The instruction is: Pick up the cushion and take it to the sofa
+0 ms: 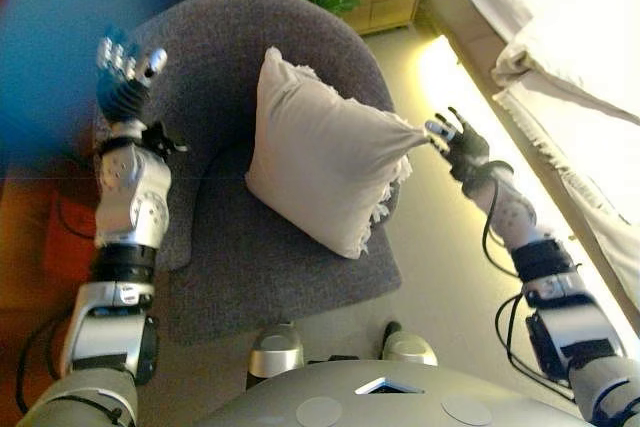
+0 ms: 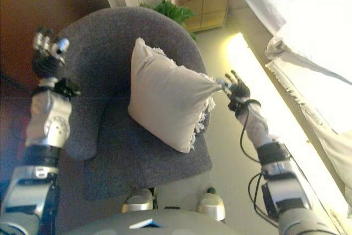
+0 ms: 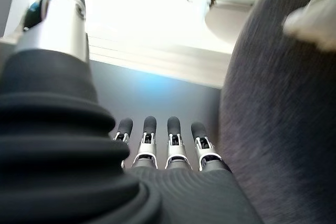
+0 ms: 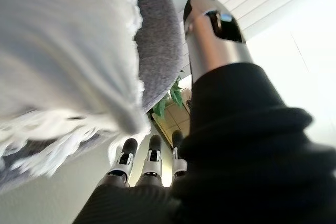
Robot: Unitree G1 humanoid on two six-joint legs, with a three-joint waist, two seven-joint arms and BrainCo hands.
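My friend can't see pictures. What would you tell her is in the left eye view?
A cream cushion leans upright in a grey armchair. The robot's right hand, fingers open, is at the cushion's corner, and its left hand is raised by the chair's other side. A bed stands nearby.

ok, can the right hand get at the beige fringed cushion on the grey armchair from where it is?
Probably yes. The right hand is open, right at the beige fringed cushion's pointed corner, with nothing between them. The cushion leans upright in the grey armchair, that side exposed.
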